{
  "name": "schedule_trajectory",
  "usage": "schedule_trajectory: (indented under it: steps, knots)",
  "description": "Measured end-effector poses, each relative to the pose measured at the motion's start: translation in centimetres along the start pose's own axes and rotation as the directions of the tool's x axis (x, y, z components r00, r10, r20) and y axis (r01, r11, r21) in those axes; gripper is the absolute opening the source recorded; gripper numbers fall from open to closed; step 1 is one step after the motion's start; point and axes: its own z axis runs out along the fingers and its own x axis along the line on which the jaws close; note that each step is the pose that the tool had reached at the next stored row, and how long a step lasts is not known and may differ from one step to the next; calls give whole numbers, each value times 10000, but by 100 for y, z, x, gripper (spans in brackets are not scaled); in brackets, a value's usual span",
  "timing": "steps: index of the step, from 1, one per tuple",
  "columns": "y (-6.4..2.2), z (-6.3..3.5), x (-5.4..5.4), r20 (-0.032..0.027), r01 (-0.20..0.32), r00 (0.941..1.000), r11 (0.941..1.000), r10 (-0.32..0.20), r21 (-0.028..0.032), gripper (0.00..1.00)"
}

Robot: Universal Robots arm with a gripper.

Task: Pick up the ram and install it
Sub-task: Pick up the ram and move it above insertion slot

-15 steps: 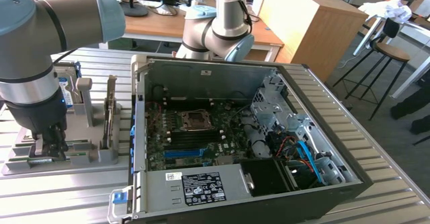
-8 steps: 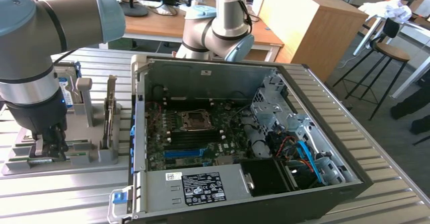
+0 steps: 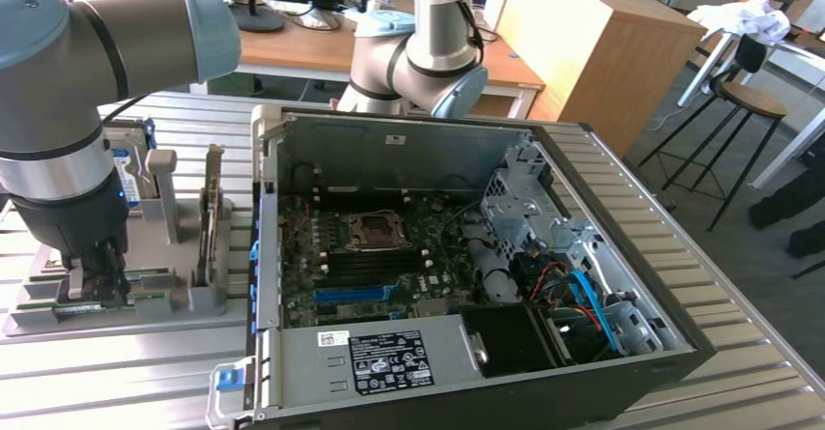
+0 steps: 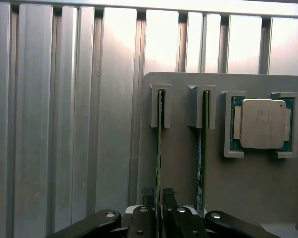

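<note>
ram (image 4: 159, 130) on edge, inside gripper (image 4: 159, 197)

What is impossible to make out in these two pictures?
Wrist view: the ram is edge-on, so its chips and label are hidden; one end is behind the gripper.
Exterior view: the arm hides part of the grey holder.
Exterior view: the motherboard slots are too small to judge.

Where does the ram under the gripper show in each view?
Exterior view: the ram lies on edge in the grey holder at the exterior view's left, below the gripper.
Wrist view: edge-on, a thin green strip in the slot farther from the processor.
Shared landmark: the grey holder.
</note>
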Motion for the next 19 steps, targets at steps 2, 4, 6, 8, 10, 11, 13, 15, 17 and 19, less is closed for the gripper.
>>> schedule_trajectory:
  steps: [2, 4, 6, 8, 10, 11, 13, 15, 17, 19]
  knots:
    - [0, 0, 0, 0, 0, 10000, 10000, 0, 0, 21]
    - [0, 0, 0, 0, -1, 10000, 10000, 1, 0, 21]
    - [0, 0, 0, 0, 0, 10000, 10000, 0, 0, 21]
    - [0, 0, 0, 0, -1, 10000, 10000, 1, 0, 21]
    - [0, 0, 0, 0, 0, 10000, 10000, 0, 0, 21]
    - [0, 0, 0, 0, 0, 10000, 10000, 0, 0, 21]
    - [0, 0, 0, 1, 0, 10000, 10000, 0, -1, 13]
    - [0, 0, 0, 0, -1, 10000, 10000, 1, 0, 11]
    - [0, 0, 0, 1, 0, 10000, 10000, 0, 0, 11]
    - [0, 0, 0, 0, -1, 10000, 10000, 1, 0, 11]
